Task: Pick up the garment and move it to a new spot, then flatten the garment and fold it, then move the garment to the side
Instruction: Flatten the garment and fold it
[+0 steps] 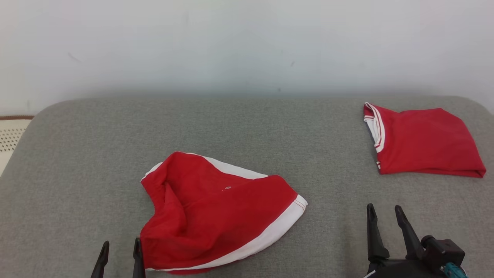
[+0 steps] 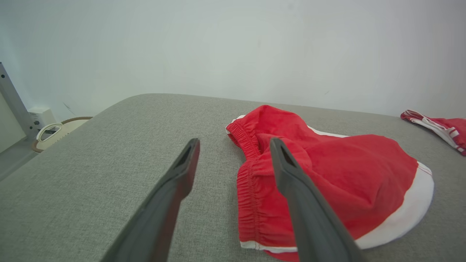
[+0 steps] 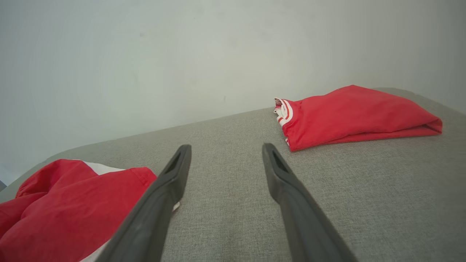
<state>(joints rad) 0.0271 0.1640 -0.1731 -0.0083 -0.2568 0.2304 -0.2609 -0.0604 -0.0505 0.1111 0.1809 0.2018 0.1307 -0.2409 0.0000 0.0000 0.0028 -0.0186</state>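
Left gripper [image 1: 122,242] hovers at the near edge, jaws spread and empty, just beside the crumpled red garment [image 1: 216,208] lying mid-way on the grey surface [image 1: 77,154]; we judge it set down for flattening. Right gripper [image 1: 384,207] hovers apart, jaws likewise spread, empty. Folded red piece [image 1: 424,143] lies far right, presumably parked aside.

You see red shorts [image 1: 216,216] with a white hem band, a second red garment [image 1: 424,143] with white-and-red striped trim, and a grey bench [image 1: 77,173].
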